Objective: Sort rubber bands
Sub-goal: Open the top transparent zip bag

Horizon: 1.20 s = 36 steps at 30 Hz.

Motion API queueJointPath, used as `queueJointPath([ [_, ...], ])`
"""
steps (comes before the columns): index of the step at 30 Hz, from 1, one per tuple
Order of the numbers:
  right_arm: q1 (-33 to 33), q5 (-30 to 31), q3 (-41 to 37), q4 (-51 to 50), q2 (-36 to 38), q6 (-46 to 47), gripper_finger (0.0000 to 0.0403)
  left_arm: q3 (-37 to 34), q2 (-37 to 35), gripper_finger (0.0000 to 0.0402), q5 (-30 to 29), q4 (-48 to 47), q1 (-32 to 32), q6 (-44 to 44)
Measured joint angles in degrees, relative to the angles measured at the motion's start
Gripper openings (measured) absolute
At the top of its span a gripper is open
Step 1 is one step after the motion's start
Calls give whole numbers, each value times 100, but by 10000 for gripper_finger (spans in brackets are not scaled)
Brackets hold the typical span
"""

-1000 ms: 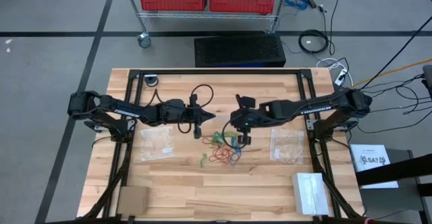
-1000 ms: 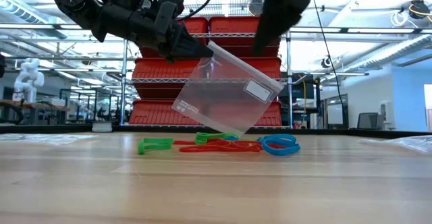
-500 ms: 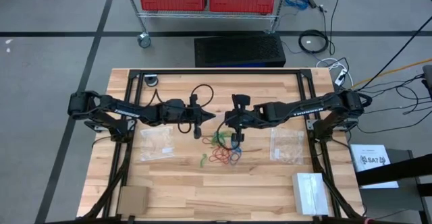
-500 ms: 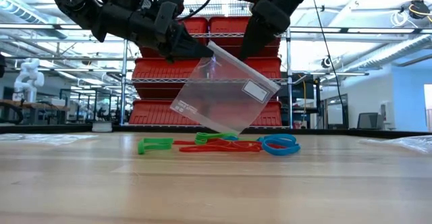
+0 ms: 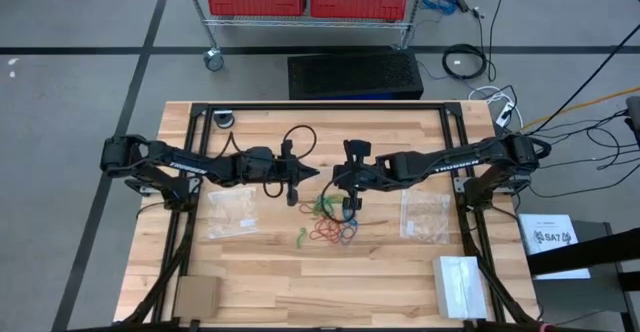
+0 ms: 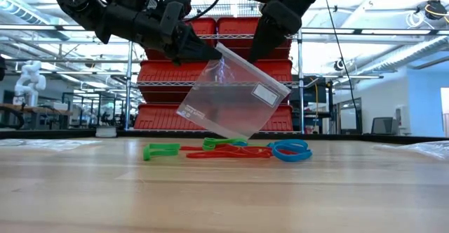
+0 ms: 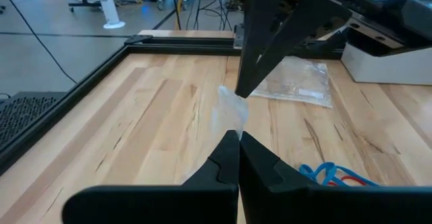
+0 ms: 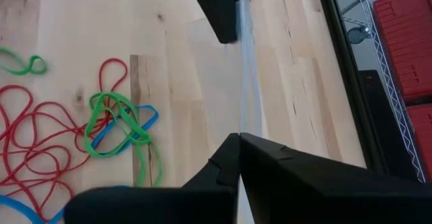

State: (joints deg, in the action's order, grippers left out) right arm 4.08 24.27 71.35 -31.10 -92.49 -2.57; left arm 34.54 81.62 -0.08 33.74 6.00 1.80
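- The rubber bands (image 5: 332,225) lie in a loose tangle on the bare wood near the middle of the table (image 5: 400,282), just in front of where my two grippers meet.
- They are thin loops in three colours: long red ones sprawled widest, green ones knotted over them, and blue ones at the side nearer my right arm.
- One small green band (image 6: 161,150) lies a little apart from the pile, on the side nearer my left arm.
- In the low view the whole heap lies flat on the tabletop, directly beneath a clear zip bag (image 6: 233,92) that hangs above it tilted, its lowest corner close over the bands.
- My left gripper (image 6: 208,52) reaches in from the left side of the table, arm stretched nearly level, fingers pinched together on one upper corner of that bag.
- My right gripper (image 6: 256,53) comes in from the opposite side, angled steeply downward, its fingers likewise clamped tight on the bag's top edge.
- Between the two of us the bag's top edge is held up off the table, with both fingertips close together.
- From my right wrist I see the bag's rim edge-on, running from my closed fingers (image 8: 233,158) to my other gripper.
- Two more clear bags (image 5: 231,212) lie flat on the wood, one on each side of the pile, well apart from it.
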Motion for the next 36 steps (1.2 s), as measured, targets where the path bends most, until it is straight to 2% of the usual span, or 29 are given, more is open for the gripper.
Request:
queueJointPath([
  [8,0,14,0,-93,66,-4,0,2,2,0,-2,-16,0,-2],
  [12,2,252,0,-115,103,-8,0,0,2,0,-2,-20,0,-2],
  [25,-37,-20,0,-34,-31,21,0,1,4,0,-4,-17,0,-4],
  [36,-267,2,0,250,-190,16,0,0,4,0,23,-13,0,-20],
])
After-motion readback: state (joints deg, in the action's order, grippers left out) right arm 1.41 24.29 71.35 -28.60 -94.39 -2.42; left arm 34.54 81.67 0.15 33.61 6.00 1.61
